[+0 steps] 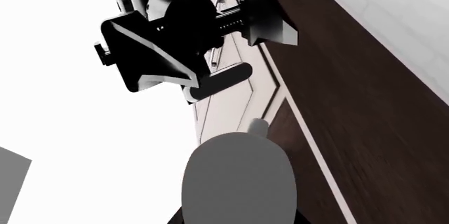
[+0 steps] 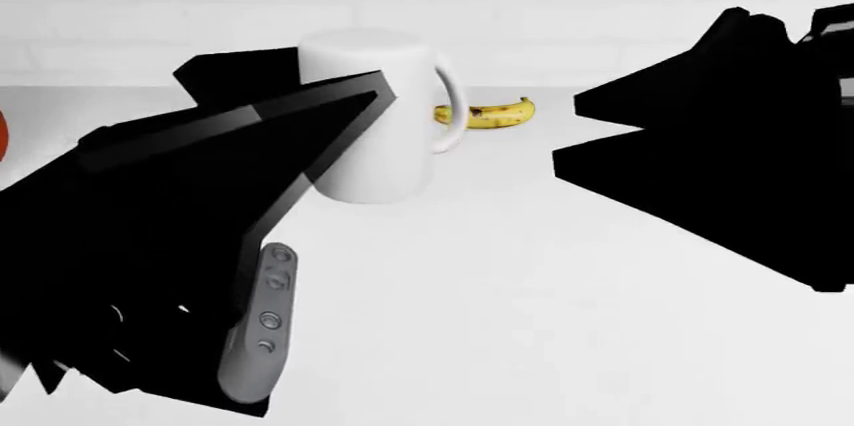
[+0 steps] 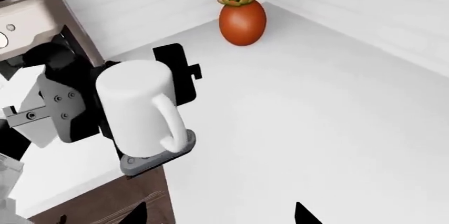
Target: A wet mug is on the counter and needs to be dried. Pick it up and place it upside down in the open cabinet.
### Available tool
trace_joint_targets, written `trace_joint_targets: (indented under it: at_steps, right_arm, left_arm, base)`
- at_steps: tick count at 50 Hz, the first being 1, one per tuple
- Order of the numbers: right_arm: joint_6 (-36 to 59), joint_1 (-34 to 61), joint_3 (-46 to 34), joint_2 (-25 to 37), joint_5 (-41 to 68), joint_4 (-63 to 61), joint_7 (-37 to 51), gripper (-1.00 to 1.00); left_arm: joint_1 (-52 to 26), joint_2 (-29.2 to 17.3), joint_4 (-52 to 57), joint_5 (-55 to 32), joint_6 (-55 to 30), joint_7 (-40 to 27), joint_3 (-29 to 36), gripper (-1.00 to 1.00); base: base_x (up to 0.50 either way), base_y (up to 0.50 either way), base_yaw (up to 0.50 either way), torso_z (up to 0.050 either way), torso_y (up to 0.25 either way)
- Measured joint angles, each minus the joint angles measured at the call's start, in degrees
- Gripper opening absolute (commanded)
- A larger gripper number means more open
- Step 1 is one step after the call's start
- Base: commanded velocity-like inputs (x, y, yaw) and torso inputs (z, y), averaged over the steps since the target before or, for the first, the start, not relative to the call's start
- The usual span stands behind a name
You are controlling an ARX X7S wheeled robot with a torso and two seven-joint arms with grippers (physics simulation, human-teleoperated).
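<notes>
Black links of the left arm fill the near left of the head view, ending in the left claw (image 3: 133, 113), which is clamped on the mug (image 2: 380, 116). One finger (image 3: 175, 71) shows behind the cup and a grey pad (image 3: 157, 155) sits at its lower end. Held this way, the white mug hangs clear above the desk (image 2: 534, 296) with its closed base uppermost and its loop handle turned toward the robot's right. Opposite it, at the right of the head view, the right claw (image 2: 567, 131) hovers over the white surface with its jaws parted and nothing between them, well apart from the cup. Farther back, a banana (image 2: 487, 113) lies near the white brick wall (image 2: 601, 6). From the right wrist view, an orange pot with a succulent (image 3: 242, 16) stands by the wall corner.
</notes>
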Motion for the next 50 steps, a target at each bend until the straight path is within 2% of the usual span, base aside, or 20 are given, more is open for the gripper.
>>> trace_joint_targets:
  at_steps: [23, 50]
  right_arm:
    - [-1.2, 1.8, -1.0, -5.8, -4.0, -0.1, -7.4, 1.0]
    - [-1.2, 2.6, 0.1, -10.1, -14.6, -4.6, -18.6, 1.0]
  left_arm:
    - [1.5, -0.3, 1.9, 1.2, -1.0, 0.6, -0.4, -1.0]
    - [1.4, -1.4, 4.2, -1.1, -0.3, 1.8, -1.6, -1.0]
  base:
    - [0.0, 0.0, 0.0, 0.0, 0.0]
    - [0.0, 0.0, 0.0, 0.0, 0.0]
